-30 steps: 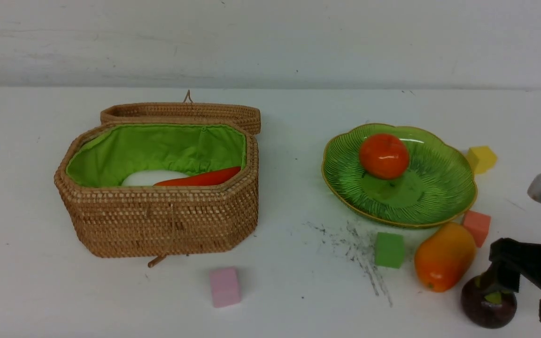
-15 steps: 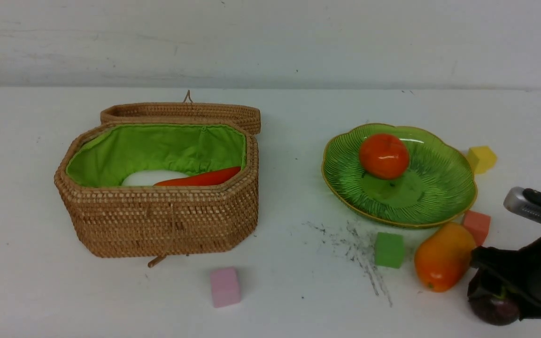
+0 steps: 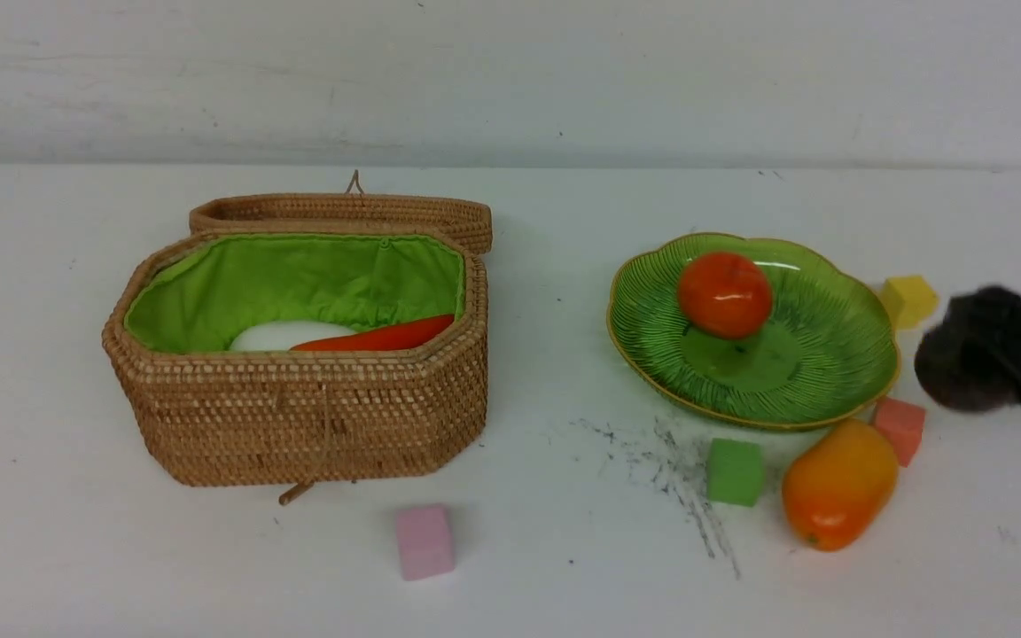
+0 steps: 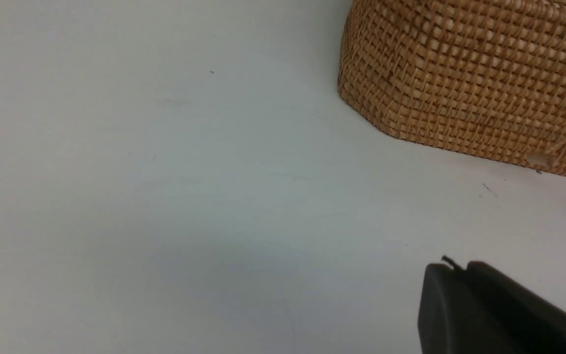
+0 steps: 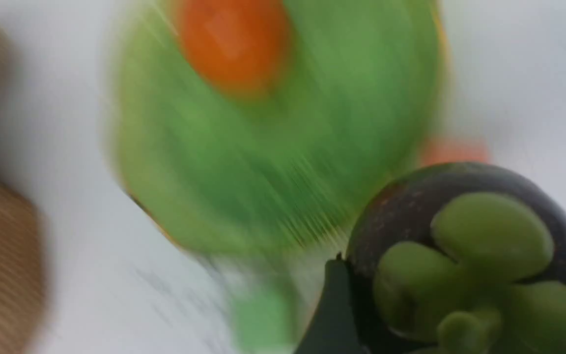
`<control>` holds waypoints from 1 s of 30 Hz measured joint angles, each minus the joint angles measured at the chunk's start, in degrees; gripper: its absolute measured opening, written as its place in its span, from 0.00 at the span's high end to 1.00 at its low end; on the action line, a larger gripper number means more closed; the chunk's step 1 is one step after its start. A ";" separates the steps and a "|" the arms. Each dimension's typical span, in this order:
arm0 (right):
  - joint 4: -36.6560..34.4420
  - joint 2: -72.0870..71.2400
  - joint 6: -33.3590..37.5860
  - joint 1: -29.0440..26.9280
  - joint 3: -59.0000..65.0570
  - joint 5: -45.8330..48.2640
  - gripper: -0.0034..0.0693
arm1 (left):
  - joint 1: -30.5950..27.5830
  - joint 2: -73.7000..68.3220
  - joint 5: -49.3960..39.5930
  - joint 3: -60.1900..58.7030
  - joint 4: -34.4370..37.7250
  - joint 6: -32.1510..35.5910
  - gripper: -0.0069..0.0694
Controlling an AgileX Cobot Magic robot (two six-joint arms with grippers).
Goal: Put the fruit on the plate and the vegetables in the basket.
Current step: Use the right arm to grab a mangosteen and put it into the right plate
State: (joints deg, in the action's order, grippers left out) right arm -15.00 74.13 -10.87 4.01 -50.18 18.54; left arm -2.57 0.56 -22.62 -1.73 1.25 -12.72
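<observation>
My right gripper (image 5: 465,300) is shut on the dark purple mangosteen (image 5: 460,236), whose green cap faces the camera. In the front view the mangosteen (image 3: 962,354) is a dark blur in the air just right of the green plate (image 3: 830,390). An orange-red persimmon (image 3: 723,294) rests on the plate. The orange-yellow mango (image 3: 838,483) lies on the table in front of the plate. The open wicker basket (image 3: 298,416) holds a white radish (image 3: 284,335) and an orange-red carrot (image 3: 378,338). My left gripper (image 4: 452,268) is shut and empty, low over the table near the basket (image 4: 460,73).
Foam cubes lie about: pink (image 3: 424,540) in front of the basket, green (image 3: 735,471) beside the mango, salmon (image 3: 899,428) and yellow (image 3: 909,299) by the plate's right edge. The basket's lid (image 3: 342,213) lies open behind it.
My right gripper closed on the mangosteen at the table's front right and lifted it up and back, to beside the plate's right edge. Nothing else moved.
</observation>
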 joint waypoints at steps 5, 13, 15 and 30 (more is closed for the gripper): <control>-0.87 6.73 2.82 3.24 -7.51 -5.67 0.16 | 0.00 0.00 0.00 0.00 0.00 0.00 0.86; -1.03 25.66 3.07 3.82 -15.52 -6.23 0.16 | 0.00 0.00 0.00 0.00 0.00 0.00 0.85; -0.97 28.32 3.07 3.77 -16.88 -6.23 0.16 | 0.00 0.00 0.00 0.00 0.00 0.00 0.84; -0.90 32.53 3.07 3.14 -19.30 -4.79 0.02 | 0.00 0.00 0.00 0.00 0.00 0.00 0.83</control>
State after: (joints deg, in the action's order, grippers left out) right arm -15.90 106.67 -7.80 7.14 -69.48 13.75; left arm -2.57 0.56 -22.62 -1.73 1.25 -12.72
